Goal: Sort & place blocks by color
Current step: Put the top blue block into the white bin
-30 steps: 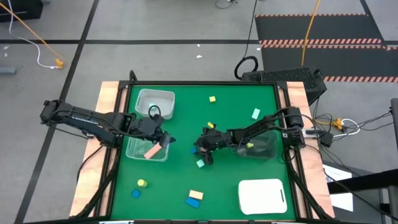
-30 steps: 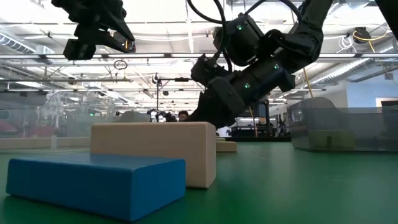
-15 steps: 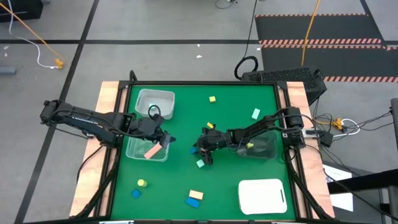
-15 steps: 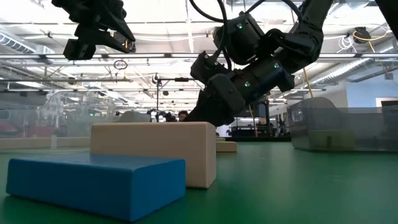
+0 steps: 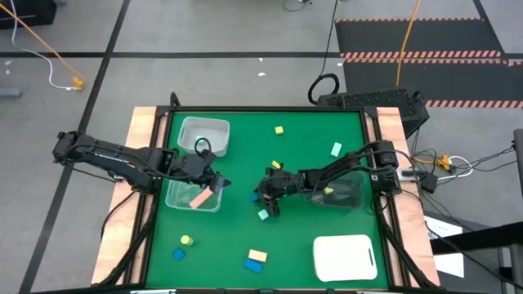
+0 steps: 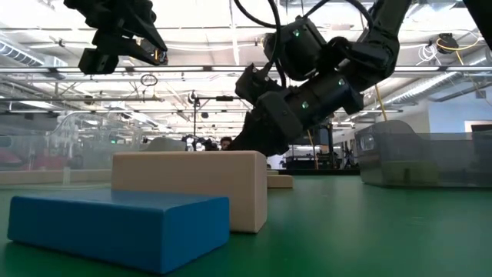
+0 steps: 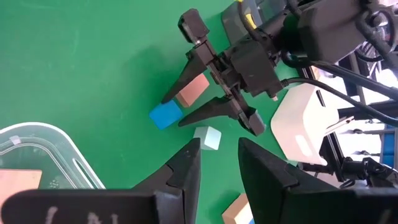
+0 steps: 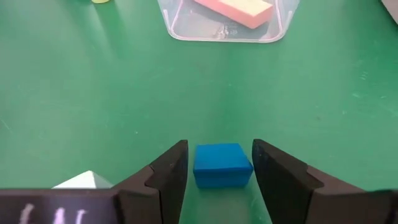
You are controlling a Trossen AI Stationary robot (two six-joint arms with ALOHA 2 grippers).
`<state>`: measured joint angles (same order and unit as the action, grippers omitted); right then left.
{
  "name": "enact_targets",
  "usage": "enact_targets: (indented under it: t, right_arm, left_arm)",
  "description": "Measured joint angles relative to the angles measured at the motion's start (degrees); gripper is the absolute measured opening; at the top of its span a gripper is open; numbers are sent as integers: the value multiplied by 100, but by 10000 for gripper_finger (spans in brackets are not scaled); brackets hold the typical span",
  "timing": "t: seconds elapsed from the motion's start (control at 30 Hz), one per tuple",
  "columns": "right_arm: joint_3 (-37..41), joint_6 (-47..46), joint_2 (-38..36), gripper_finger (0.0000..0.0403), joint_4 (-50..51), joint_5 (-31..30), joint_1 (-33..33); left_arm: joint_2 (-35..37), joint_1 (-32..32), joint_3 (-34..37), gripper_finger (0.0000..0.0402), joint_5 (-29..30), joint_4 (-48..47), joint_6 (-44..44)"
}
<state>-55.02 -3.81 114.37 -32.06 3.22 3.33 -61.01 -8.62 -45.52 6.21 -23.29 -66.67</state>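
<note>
We logged the right gripper point(image 5: 263, 196) low over the green mat point(image 5: 302, 147) at mid-frame in the high view, fingers spread. A blue cube point(image 8: 222, 165) sat between the two fingers point(image 8: 163, 171) in the right wrist view, with a gap of mat showing on either side, so not pinched. The left wrist view confirmed it: the blue cube point(image 7: 165, 114) lay inside the open fork of the right gripper point(image 7: 198, 94), with a salmon block point(image 7: 191, 89) just beside it, also between the fingers, and a mint cube point(image 7: 207, 137) just outside the nearer finger.

The left gripper point(image 5: 219, 184) hung at the right edge of a clear bin point(image 5: 181, 198) at left-centre of the high view; its fingers point(image 7: 180, 174) stood slightly apart and held nothing. A salmon bar point(image 5: 201, 198) lay inside that bin. A second clear bin point(image 5: 204, 131) sat above it in the frame.

Other blocks we noted in the high view: a yellow cube point(image 5: 279, 130) at upper centre, a mint block point(image 5: 336, 149) to the right, a yellow piece point(image 5: 186, 240) and blue cube point(image 5: 178, 254) at lower left, a tan bar touching a blue bar point(image 5: 256, 265) at bottom centre. A white tray point(image 5: 343, 257) lay at lower right.
</note>
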Motion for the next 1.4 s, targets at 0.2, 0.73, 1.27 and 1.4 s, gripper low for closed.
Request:
enact_targets:
  t: [0.2,0.73,1.27,1.4]
  right_arm:
    - [-126,-465,454,168,-143,-15,18]
    - [-350,-560,317,117,269,2,87]
    - [-343,-695,-1907,117,1786,-197,-251]
    - [-344,-1357,-2701,117,2490,-89,-244]
  left_arm:
    - [0,0,0,108,2,2,23]
    - [0,0,0,108,0,-2,180]
    - [-7,2,0,108,283,124,108]
    - [-7,-28,0,108,285,406,289]
